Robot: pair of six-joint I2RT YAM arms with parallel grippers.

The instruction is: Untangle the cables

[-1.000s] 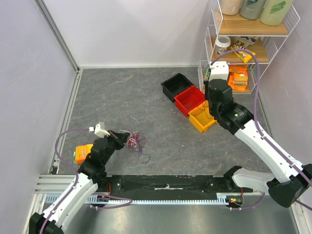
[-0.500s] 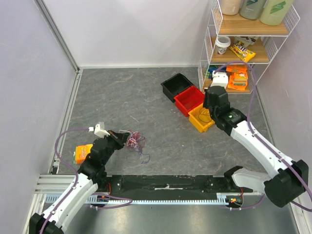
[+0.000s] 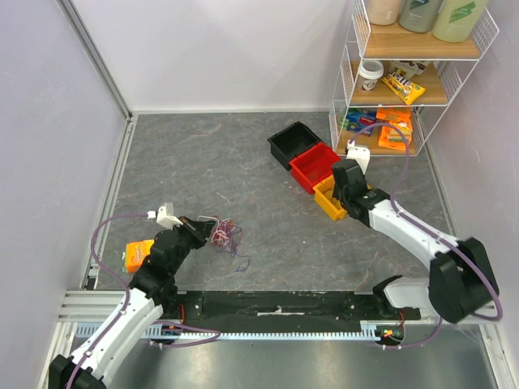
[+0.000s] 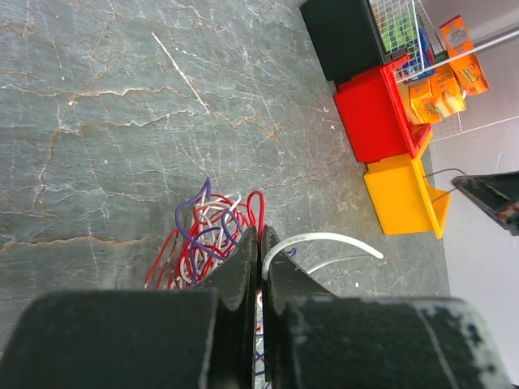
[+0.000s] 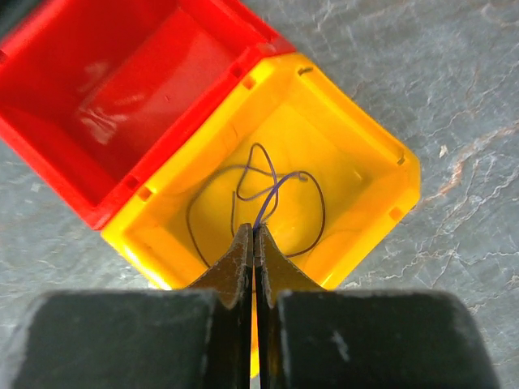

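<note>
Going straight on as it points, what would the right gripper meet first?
The right gripper, shut on the dark purple cable, points into the yellow bin; it would likely meet that cable's loops on the bin floor first.

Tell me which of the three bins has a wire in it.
The yellow bin, at the row's end: a dark purple wire lies looped inside it, its end running into the shut right gripper. The red bin and black bin look empty.
</note>
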